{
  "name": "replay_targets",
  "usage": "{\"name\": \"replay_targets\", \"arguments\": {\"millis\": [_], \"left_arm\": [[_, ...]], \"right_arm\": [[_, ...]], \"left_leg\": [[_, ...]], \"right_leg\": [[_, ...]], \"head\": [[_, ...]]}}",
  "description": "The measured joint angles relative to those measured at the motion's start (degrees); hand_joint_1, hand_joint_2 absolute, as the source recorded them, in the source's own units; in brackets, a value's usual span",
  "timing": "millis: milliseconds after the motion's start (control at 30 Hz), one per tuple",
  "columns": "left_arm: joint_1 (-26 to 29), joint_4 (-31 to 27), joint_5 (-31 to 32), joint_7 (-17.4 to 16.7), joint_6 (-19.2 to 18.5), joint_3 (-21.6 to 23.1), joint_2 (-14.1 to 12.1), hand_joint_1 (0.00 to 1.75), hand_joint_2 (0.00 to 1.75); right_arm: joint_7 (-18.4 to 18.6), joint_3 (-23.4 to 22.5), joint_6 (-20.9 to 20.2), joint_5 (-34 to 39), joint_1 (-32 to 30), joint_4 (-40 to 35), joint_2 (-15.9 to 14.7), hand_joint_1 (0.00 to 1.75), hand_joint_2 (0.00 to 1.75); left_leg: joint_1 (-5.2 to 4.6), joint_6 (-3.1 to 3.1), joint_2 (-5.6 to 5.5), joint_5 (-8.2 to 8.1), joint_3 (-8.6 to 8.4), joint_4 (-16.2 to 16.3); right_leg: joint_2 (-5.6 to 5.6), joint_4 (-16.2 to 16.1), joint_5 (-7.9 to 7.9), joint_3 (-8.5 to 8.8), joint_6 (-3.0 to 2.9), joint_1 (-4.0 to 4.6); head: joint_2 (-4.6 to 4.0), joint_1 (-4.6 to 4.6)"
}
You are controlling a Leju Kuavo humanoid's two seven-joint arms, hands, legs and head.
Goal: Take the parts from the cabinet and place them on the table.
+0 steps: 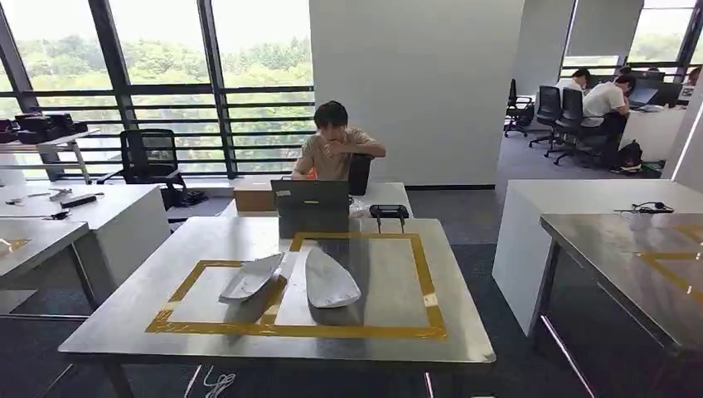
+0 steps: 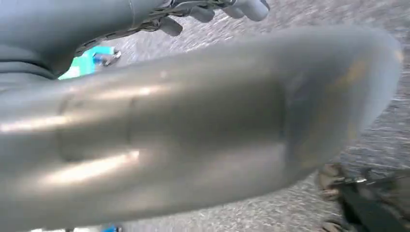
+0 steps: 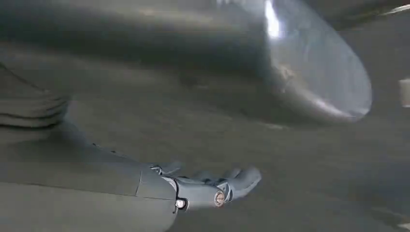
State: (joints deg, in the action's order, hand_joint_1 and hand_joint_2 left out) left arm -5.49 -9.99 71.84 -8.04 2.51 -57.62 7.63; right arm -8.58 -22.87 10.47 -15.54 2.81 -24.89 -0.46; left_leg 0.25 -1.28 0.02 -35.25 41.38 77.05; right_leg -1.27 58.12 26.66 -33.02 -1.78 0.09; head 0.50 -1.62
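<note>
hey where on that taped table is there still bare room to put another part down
The taped frame's right half, between the right-hand part and the right tape strip, is bare. A smaller patch lies at the front-left corner before the left part. The middle is crowded; the laptop borders the far edge.

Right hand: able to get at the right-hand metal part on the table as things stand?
Probably, as is. A big metal piece sits close beside the right hand, but isn't being carried. The part on the table lies unblocked, with bare table in front.

2 metal parts point(image 1: 290, 280) on table point(image 1: 124, 319).
</note>
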Motion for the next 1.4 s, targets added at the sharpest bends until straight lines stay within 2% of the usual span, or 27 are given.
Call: {"name": "replay_targets", "arguments": {"millis": [33, 100, 133, 167, 200, 333, 433, 467, 500, 567, 633, 667, 700, 800, 833, 867, 900, 967, 1000, 1033, 1100, 1133, 1200, 1233, 1333, 1367, 1400], "left_arm": [[0.14, 0.00, -0.33, -0.07, 0.04, -0.18, 0.00, 0.00, 0.00], [0.34, 0.00, -0.41, -0.22, 0.26, -0.61, 0.00, 0.00, 0.00], [0.27, -0.02, -0.41, -0.26, 0.35, -0.76, 0.00, 0.00, 0.00], [0.09, -0.04, -0.41, -0.26, 0.37, -0.81, 0.07, 0.00, 0.00], [0.07, -0.04, -0.41, -0.26, 0.37, -0.81, 0.07, 0.00, 0.00], [0.04, 0.07, 1.54, -1.10, -0.09, -0.79, 0.37, 0.00, 0.00], [0.12, -0.02, 3.44, -1.77, -0.24, -0.57, 0.22, 0.00, 0.00], [0.12, -0.02, 3.81, -1.79, -0.22, -0.41, 0.17, 0.00, 0.00], [0.06, -0.02, 3.89, -1.79, -0.22, -0.31, 0.17, 0.00, 0.00], [-0.04, -0.02, 4.00, -2.06, -0.22, -0.26, 0.15, 0.00, 0.00], [-0.22, -0.02, 4.29, -2.36, -0.16, -0.11, 0.11, 0.00, 0.00], [-0.43, -0.02, 4.42, -2.47, -0.15, 0.09, 0.07, 0.00, 0.00], [-0.70, -0.02, 4.50, -2.58, -0.15, 0.26, 0.04, 0.00, 0.00], [-1.63, -0.02, 4.20, -2.38, -0.07, 0.33, -0.09, 0.00, 0.00], [-1.79, -0.04, 3.57, -2.03, 0.02, 0.33, -0.24, 0.00, 0.00], [-2.00, -0.07, 3.21, -1.64, 0.09, 0.31, -0.35, 0.00, 0.00], [-2.25, -0.07, 3.08, -1.31, 0.22, 0.31, -0.33, 0.00, 0.00], [-2.85, -0.07, 3.04, -0.74, 0.76, 0.31, -0.33, 0.00, 0.00], [-3.07, -0.07, 2.93, -0.55, 1.20, 0.31, -0.35, 0.00, 0.00], [-3.20, -0.09, 2.78, -0.50, 1.53, 0.31, -0.42, 0.00, 0.00], [-3.36, -0.15, 2.40, -0.57, 2.69, 0.24, -0.66, 0.00, 0.00], [-3.35, -0.22, 2.08, -0.57, 3.19, 0.15, -0.89, 0.00, 0.00], [-3.37, -0.24, 2.03, -0.52, 3.54, 0.15, -1.07, 0.00, 0.00], [-3.14, -0.28, 2.03, -0.68, 3.87, 0.13, -1.55, 0.00, 0.00], [-2.09, -0.28, 1.34, -2.36, 5.09, -0.39, -2.25, 0.00, 0.00], [-1.81, -0.28, 0.72, -2.76, 5.33, -0.88, -2.36, 0.00, 0.00], [-1.51, -0.28, 0.33, -2.80, 5.33, -1.33, -2.66, 0.00, 0.00]], "right_arm": [[3.30, -1.35, 0.15, 0.37, -0.57, 2.16, 0.13, 0.00, 0.00], [8.04, -3.55, 0.31, 0.54, -1.18, 5.44, 0.52, 0.00, 0.00], [9.34, -4.23, 0.31, 0.48, -1.17, 6.58, 0.65, 0.00, 0.00], [9.91, -4.80, 0.31, 0.46, -1.30, 7.33, 0.72, 0.00, 0.00], [10.62, -5.13, 0.24, 0.19, -1.30, 8.08, 0.92, 0.00, 0.00], [13.78, -5.85, -2.10, -2.72, -1.38, 10.83, 1.07, 0.00, 0.00], [12.49, -5.50, -3.85, -5.71, -1.50, 11.77, 1.40, 0.00, 0.00], [10.99, -4.42, -5.20, -8.04, -1.47, 12.01, 1.40, 0.00, 0.00], [10.41, -3.84, -5.73, -8.95, -1.39, 12.21, 1.42, 0.00, 0.00], [10.00, -2.70, -6.23, -10.56, -1.24, 12.62, 1.57, 0.00, 0.00], [9.89, -1.53, -6.23, -12.00, -1.05, 12.75, 1.79, 0.00, 0.00], [9.67, -0.97, -6.21, -12.65, -0.81, 12.75, 1.86, 0.00, 0.00], [9.45, -0.54, -6.14, -13.14, -0.58, 12.78, 1.90, 0.00, 0.00], [10.10, 0.75, -5.55, -13.88, -0.19, 13.06, 2.45, 0.00, 0.00], [10.81, 1.03, -5.12, -13.88, -0.14, 13.28, 2.79, 0.00, 0.00], [11.37, 1.16, -4.73, -13.84, 0.05, 13.37, 3.06, 0.00, 0.00], [12.23, 1.16, -4.15, -13.73, 0.14, 13.43, 3.17, 0.00, 1.75], [14.04, 1.16, -3.41, -13.12, 0.11, 13.58, 3.67, 0.00, 1.75], [14.78, 1.16, -3.02, -12.90, 0.12, 13.63, 3.76, 0.00, 1.75], [15.22, 1.16, -2.82, -12.72, 0.11, 13.69, 3.85, 0.00, 1.75], [16.38, 1.16, -2.16, -12.72, 0.11, 13.76, 4.15, 0.00, 1.75], [17.16, 1.16, -1.77, -12.72, 0.11, 13.78, 4.28, 0.00, 1.75], [17.82, 1.16, -1.60, -12.66, 0.05, 13.80, 4.39, 0.00, 1.75], [18.39, 1.16, -1.22, -12.42, 0.07, 13.83, 4.61, 0.00, 1.75], [20.44, 0.60, -0.74, -10.94, 0.02, 14.06, 4.68, 0.00, 1.75], [21.02, 0.24, -0.85, -10.67, -0.18, 14.18, 4.70, 0.00, 1.75], [21.67, -0.06, -0.90, -10.45, -0.36, 14.22, 4.79, 0.00, 1.75]], "left_leg": [[0.00, -0.02, -0.01, 1.61, -1.24, -0.21], [0.06, 0.12, -0.02, 5.22, -6.82, -6.73], [0.08, 0.21, -0.08, 5.23, -10.75, -11.95], [0.02, 0.36, -0.36, 2.75, -14.82, -17.70], [-0.38, 0.92, -0.44, 2.60, -15.60, -18.72], [-0.22, 2.73, 0.11, 4.37, -13.86, -19.40], [-0.35, 3.45, 0.27, 6.53, -11.16, -19.35], [-0.44, 3.51, 0.37, 7.25, -10.14, -19.28], [-0.49, 3.50, 0.46, 8.02, -9.50, -19.17], [-0.49, 3.29, 0.55, 9.38, -7.41, -18.83], [-0.45, 2.89, 0.55, 10.48, -5.56, -18.27], [-0.45, 2.66, 0.59, 10.90, -5.07, -18.01], [-0.67, 2.25, 0.65, 11.31, -4.67, -17.79], [-0.38, 1.23, 0.81, 13.23, -4.51, -18.50], [-0.52, 0.83, 0.66, 13.40, -4.20, -18.48], [-0.30, 0.45, 0.41, 11.39, -3.59, -17.52], [-0.23, 0.22, 0.23, 7.95, -2.76, -15.05], [0.03, -0.35, 0.19, 1.63, -1.21, -6.95], [0.07, -0.58, 0.19, 0.51, -0.78, -3.10], [0.16, -0.73, 0.19, 1.54, -1.12, -1.26], [0.36, -0.81, 0.20, 5.75, -4.55, -3.97], [0.47, -0.78, 0.21, 7.16, -7.85, -8.25], [0.15, -0.64, 0.05, 4.39, -14.34, -17.89], [0.07, 0.12, -0.10, 3.62, -14.58, -19.29], [-0.11, 1.50, 0.04, 4.71, -13.13, -19.41], [0.08, 2.25, 0.36, 5.30, -12.83, -19.45], [0.07, 2.80, 0.39, 5.79, -12.53, -19.43]], "right_leg": [[-0.15, 0.06, -0.60, -0.90, 0.10, -0.02], [-0.09, 0.33, -1.83, -2.56, 0.38, -0.14], [0.16, 0.61, -2.45, -3.30, 0.61, -0.18], [0.42, 0.90, -2.87, -3.81, 0.98, -0.06], [0.51, 0.86, -3.37, -3.79, 1.38, -0.09], [0.77, 0.70, -4.39, -4.14, 2.82, -0.49], [0.88, 9.85, 7.05, -6.74, 3.50, -0.62], [0.88, 13.97, 9.42, -7.46, 3.56, -0.59], [0.89, 17.17, 10.03, -7.57, 3.55, -0.57], [0.93, 17.45, 6.35, -5.14, 3.41, -0.56], [0.93, 9.38, 2.77, 1.61, 3.09, -0.56], [1.00, 3.78, 4.24, 5.54, 2.69, -0.53], [1.04, -0.44, 5.84, 7.76, 2.32, -0.10], [0.97, -0.92, 5.49, 7.05, 1.42, 0.27], [0.74, -1.48, 4.51, 6.34, 0.89, -0.29], [0.53, -1.47, 3.87, 5.78, 0.47, -0.32], [0.52, -1.48, 3.42, 5.11, -0.03, -0.37], [0.46, -1.40, 2.19, 3.63, -0.16, -0.32], [0.41, -1.26, 1.49, 2.73, -0.09, -0.31], [0.39, -1.04, 0.86, 1.73, 0.02, -0.34], [0.40, -0.41, -0.16, 0.11, 0.35, -0.46], [0.46, -0.04, -0.58, -0.84, 0.63, -0.55], [0.54, 0.69, -1.27, -1.96, 1.40, -0.37], [0.49, 0.60, -1.90, -2.20, 1.79, -0.37], [0.65, 0.22, -3.32, -2.60, 2.67, -0.50], [0.81, 0.94, -1.85, -2.99, 3.00, -0.78], [0.84, 3.29, 1.32, -3.82, 3.28, -0.76]], "head": [[0.00, -0.02], [0.00, 0.00], [0.00, 0.00], [0.00, 0.02], [0.00, 0.00], [0.00, -0.09], [-0.02, 0.07], [-0.02, 0.09], [-0.02, 0.07], [-0.02, 0.11], [-0.02, 0.15], [0.00, 0.15], [-0.02, 0.13], [0.00, 0.18], [-0.02, 0.13], [-0.02, 0.13], [0.00, 0.07], [-0.02, 0.05], [-0.02, 0.04], [-0.02, 0.02], [0.00, 0.04], [0.00, 0.07], [0.00, 0.07], [0.00, 0.13], [0.00, 0.31], [0.00, 0.26], [0.00, 0.33]]}}
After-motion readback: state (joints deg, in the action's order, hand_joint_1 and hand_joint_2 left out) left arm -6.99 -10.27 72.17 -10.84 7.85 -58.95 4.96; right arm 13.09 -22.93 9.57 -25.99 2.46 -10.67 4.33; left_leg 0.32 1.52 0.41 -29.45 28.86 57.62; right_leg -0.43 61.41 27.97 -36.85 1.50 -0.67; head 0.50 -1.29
